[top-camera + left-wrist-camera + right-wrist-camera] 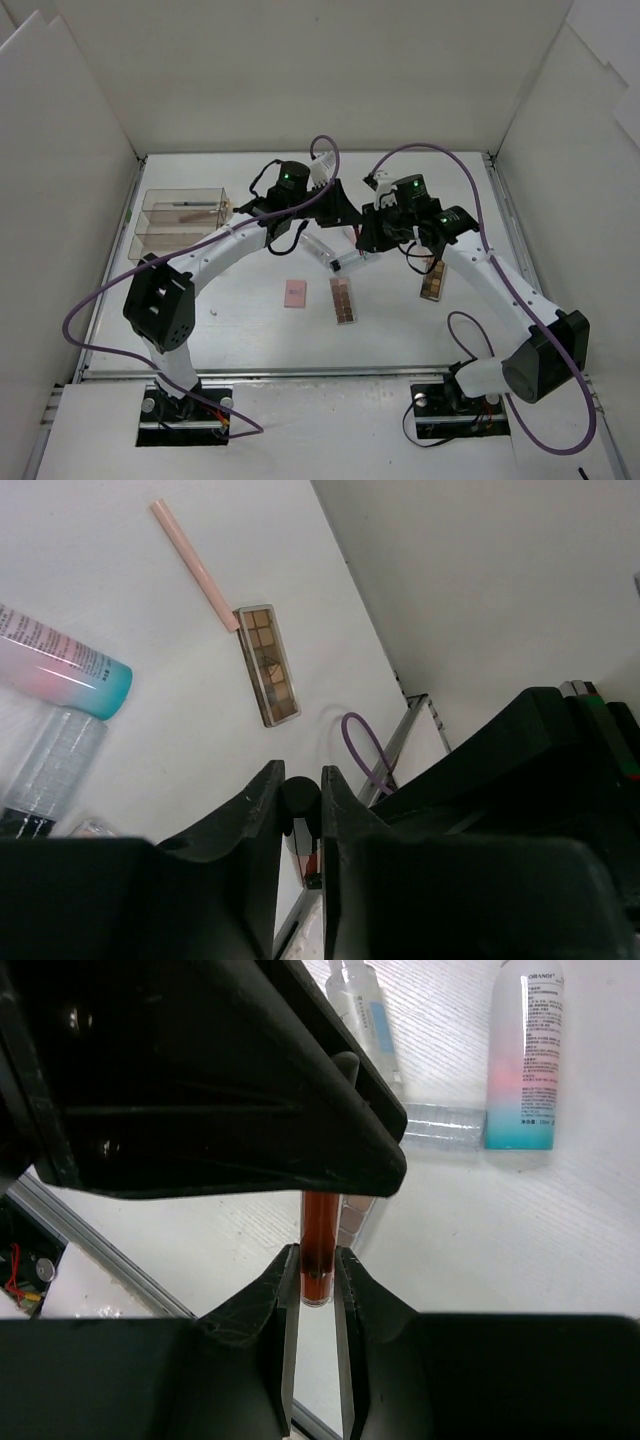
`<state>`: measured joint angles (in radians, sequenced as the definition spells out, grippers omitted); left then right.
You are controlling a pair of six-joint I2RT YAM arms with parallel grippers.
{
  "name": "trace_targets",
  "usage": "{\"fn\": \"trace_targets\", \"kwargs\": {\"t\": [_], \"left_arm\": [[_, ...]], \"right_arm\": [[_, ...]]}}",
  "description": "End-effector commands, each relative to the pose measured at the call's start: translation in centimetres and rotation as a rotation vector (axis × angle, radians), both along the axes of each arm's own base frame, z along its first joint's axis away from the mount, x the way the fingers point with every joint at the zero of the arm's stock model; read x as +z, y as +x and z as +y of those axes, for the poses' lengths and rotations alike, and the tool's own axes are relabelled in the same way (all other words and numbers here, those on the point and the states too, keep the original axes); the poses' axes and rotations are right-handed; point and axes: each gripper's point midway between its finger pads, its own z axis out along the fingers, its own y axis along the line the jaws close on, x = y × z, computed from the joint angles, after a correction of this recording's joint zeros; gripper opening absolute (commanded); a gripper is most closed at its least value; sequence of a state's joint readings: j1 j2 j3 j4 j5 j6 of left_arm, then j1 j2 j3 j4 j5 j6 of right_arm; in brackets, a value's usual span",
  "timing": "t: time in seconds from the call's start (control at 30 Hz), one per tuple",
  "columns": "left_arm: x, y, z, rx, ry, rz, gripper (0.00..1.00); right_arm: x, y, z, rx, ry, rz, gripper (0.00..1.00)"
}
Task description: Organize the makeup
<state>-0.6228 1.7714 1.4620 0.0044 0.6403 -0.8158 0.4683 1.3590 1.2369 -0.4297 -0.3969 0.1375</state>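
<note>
Right end effector (pixel 317 1260) grips brown stick (pixel 320 1225) lengthwise | left end effector (pixel 300 780) grips its far end

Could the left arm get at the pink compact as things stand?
Probably not yet. The compact lies in the open, nothing over it, but the left end effector is shut on a stick that the right end effector grips too; it must let go first.

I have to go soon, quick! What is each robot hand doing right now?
Left gripper: fingers shut on the reddish-brown tube.
Right gripper: fingers shut on the same reddish-brown tube.
</note>
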Motion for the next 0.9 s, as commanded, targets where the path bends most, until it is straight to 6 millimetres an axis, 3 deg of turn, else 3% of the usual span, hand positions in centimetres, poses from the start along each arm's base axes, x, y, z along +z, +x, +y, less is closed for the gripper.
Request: {"fn": "trace_targets", "kwargs": {"t": [0.0,0.07,0.1,0.17,0.23,0.27,0.37,0.4,0.47,0.5,0.57,0.6,0.7,0.73,0.77,0.87], "left_arm": [[4.8,0.5,-0.9,-0.015,-0.095,-0.122,0.02],[4.6,0.6,-0.7,-0.008,-0.106,-0.097,0.0],[4.6,0.9,-0.2,0.002,-0.112,-0.089,0.0],[4.1,1.9,1.1,0.037,-0.117,-0.066,0.0],[3.6,2.8,2.6,0.072,-0.108,-0.056,0.0],[3.7,4.2,4.4,0.117,-0.105,-0.06,0.0],[3.2,6.6,8.5,0.216,-0.088,-0.052,0.0],[3.1,8.7,11.7,0.301,-0.079,-0.056,0.0],[2.7,10.5,15.4,0.398,-0.059,-0.049,0.0],[2.6,12.5,19.3,0.493,-0.046,-0.059,0.0],[2.4,14.2,23.2,0.591,-0.029,-0.068,0.0],[2.3,15.7,27.0,0.69,-0.016,-0.071,0.0],[1.4,18.0,32.1,0.825,-0.012,-0.054,0.0],[1.8,18.8,34.8,0.889,-0.027,-0.054,0.0],[0.7,19.7,36.3,0.933,-0.025,-0.027,0.0],[-0.3,21.2,40.7,1.043,-0.081,0.001,0.0]], "right_arm": [[3.1,1.0,1.3,0.019,0.065,-0.087,0.07],[3.2,1.3,1.2,0.003,0.064,-0.088,0.19],[3.3,1.4,1.2,-0.002,0.06,-0.091,0.4],[3.8,1.9,0.8,-0.031,0.05,-0.115,0.59],[4.2,2.4,0.2,-0.06,0.035,-0.137,0.66],[4.4,2.8,-0.2,-0.084,0.017,-0.155,0.69],[4.2,4.1,-2.6,-0.172,-0.034,-0.183,0.71],[4.1,4.7,-3.9,-0.214,-0.048,-0.184,0.7],[3.1,5.2,-5.9,-0.274,-0.089,-0.178,0.71],[2.7,5.6,-7.1,-0.308,-0.112,-0.179,0.71],[1.5,6.0,-8.5,-0.354,-0.155,-0.164,0.7],[1.2,6.3,-9.4,-0.381,-0.166,-0.158,0.7],[-0.2,6.6,-10.7,-0.426,-0.185,-0.122,0.69],[-0.6,6.7,-11.4,-0.453,-0.198,-0.111,0.69],[-1.0,6.8,-11.6,-0.461,-0.207,-0.101,0.69],[-1.6,7.2,-12.0,-0.475,-0.207,-0.08,0.68]]}}
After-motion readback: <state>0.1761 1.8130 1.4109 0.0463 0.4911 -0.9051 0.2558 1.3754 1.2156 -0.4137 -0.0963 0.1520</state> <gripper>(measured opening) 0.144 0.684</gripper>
